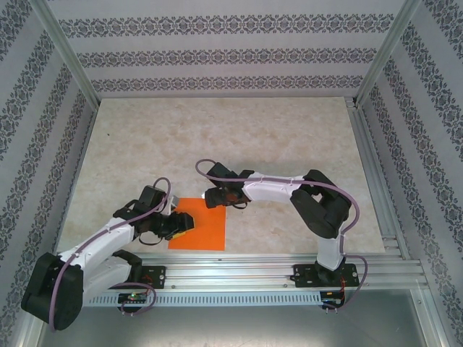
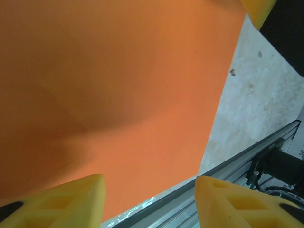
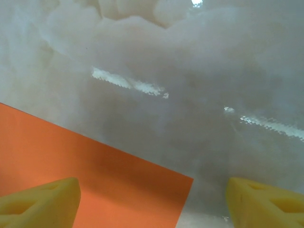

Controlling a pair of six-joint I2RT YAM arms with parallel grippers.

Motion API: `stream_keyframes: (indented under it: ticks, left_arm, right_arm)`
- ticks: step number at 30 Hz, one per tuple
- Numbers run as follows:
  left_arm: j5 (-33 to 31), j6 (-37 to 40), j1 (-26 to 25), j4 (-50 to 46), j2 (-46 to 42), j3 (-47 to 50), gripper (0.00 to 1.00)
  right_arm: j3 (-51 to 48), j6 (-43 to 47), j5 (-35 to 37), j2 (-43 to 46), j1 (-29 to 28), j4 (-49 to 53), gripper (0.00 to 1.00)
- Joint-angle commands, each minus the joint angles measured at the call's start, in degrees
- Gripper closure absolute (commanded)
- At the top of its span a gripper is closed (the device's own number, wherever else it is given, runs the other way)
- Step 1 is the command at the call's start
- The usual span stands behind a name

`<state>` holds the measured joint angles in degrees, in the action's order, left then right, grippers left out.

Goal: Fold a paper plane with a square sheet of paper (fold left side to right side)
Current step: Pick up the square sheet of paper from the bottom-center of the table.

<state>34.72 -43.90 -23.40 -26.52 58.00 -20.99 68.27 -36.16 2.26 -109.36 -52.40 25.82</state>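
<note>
The square sheet of paper [image 1: 206,230] lies flat on the pale table, bright orange and unfolded, close to the front rail. My left gripper [image 1: 182,224] is over its left part, low down. In the left wrist view the paper [image 2: 118,95] spreads under my left gripper [image 2: 149,202], whose yellow fingers stand apart above the paper's near edge with nothing between them. My right gripper [image 1: 215,197] hovers at the sheet's far edge. In the right wrist view a corner of the paper [image 3: 95,180] lies below my right gripper [image 3: 152,204], which is open wide.
An aluminium rail [image 1: 275,264] runs along the table's front edge just below the paper and crosses the left wrist view as rail [image 2: 223,175]. Patterned walls [image 1: 217,58] enclose the marbled table [image 1: 217,137] on three sides. A yellow finger of the right gripper [image 2: 259,9] juts in there.
</note>
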Motion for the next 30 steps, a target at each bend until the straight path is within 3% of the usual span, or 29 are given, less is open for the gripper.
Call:
stream_keyframes:
  ticks: [1, 16, 30]
  left_arm:
    - [-2.06, -1.01, -1.6, 3.67, 1.18, 0.52, 0.48]
    - [-4.48, -0.4, -2.72, 4.81, 4.13, 0.43, 0.48]
    - [-6.53, 0.26, -2.83, 6.03, 6.75, 1.14, 0.51]
  right_arm:
    - [1.7, -1.01, -1.82, -0.84, -1.17, 2.21, 0.19]
    - [3.09, -2.51, -5.46, -2.26, -5.58, 2.7, 0.21]
    - [3.05, -2.88, -6.98, -2.7, -5.42, 0.07, 0.27]
